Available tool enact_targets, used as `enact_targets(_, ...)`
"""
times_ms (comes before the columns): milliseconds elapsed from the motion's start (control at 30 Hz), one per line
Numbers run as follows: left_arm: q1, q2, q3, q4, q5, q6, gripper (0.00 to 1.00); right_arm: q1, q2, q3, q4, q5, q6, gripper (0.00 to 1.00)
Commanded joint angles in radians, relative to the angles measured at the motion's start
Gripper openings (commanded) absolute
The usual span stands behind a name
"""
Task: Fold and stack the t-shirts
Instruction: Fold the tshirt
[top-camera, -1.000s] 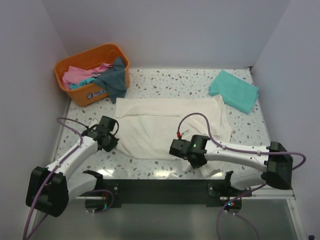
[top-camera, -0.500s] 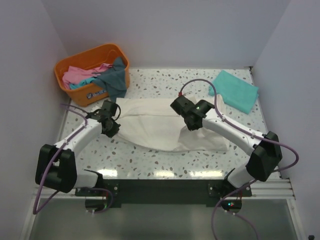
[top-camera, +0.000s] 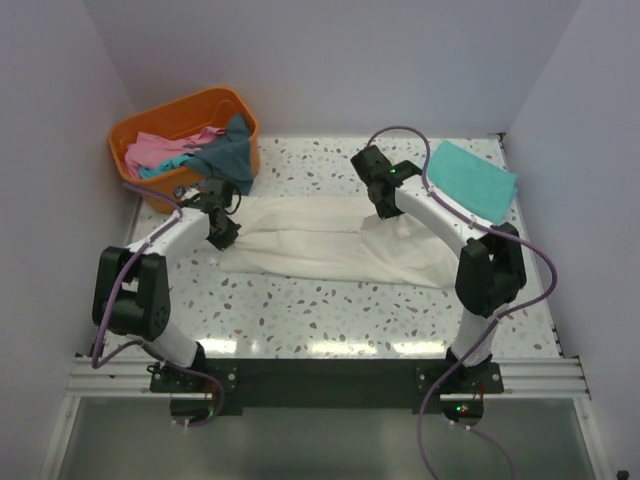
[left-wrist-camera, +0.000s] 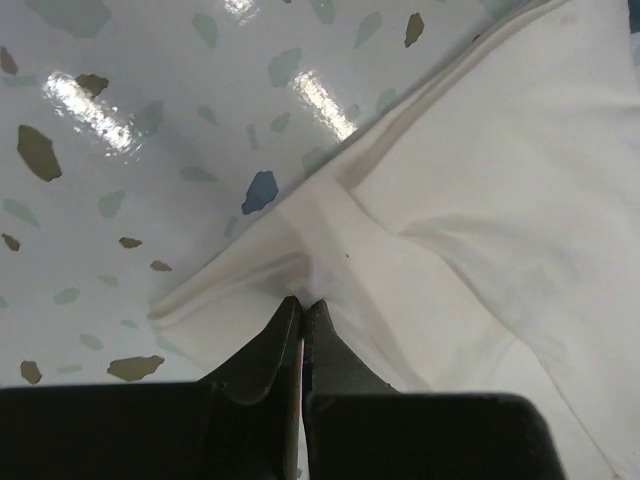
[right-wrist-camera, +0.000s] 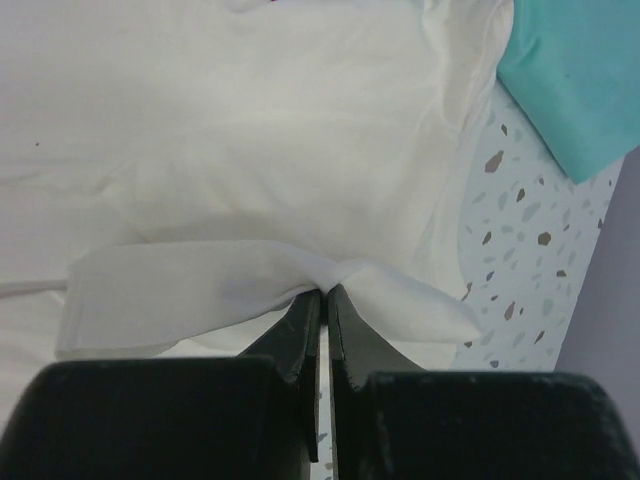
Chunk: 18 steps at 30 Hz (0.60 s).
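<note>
— Where's the cream t-shirt (top-camera: 330, 245)?
— Lying in a long band across the table (top-camera: 300, 312).
— The end effectors?
— Left end effector (left-wrist-camera: 302, 303) pinched tight on its edge; right end effector (right-wrist-camera: 322, 292) clamped on a fold.

In your right wrist view, the right gripper (right-wrist-camera: 322, 295) has its jaws pinched together on a thin flap of the cream-white t-shirt (right-wrist-camera: 250, 150). The flap bunches at the fingertips and fans out to both sides. The teal-green t-shirt (right-wrist-camera: 580, 70) lies at the top right, just beside the cream cloth, on the speckled table (right-wrist-camera: 510, 260).
</note>
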Motion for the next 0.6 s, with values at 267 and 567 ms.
enact_targets(267, 0.035, 0.153, 0.129, 0.051, -0.019, 0.055, 0.0, -0.081, 0.158, 0.19, 0.045, -0.034, -0.088, 0.0)
enact_targets(567, 0.034, 0.108, 0.116, 0.121, 0.102, 0.122, 1.0, -0.098, 0.281, 0.322, -0.045, 0.012, -0.002, 0.99)
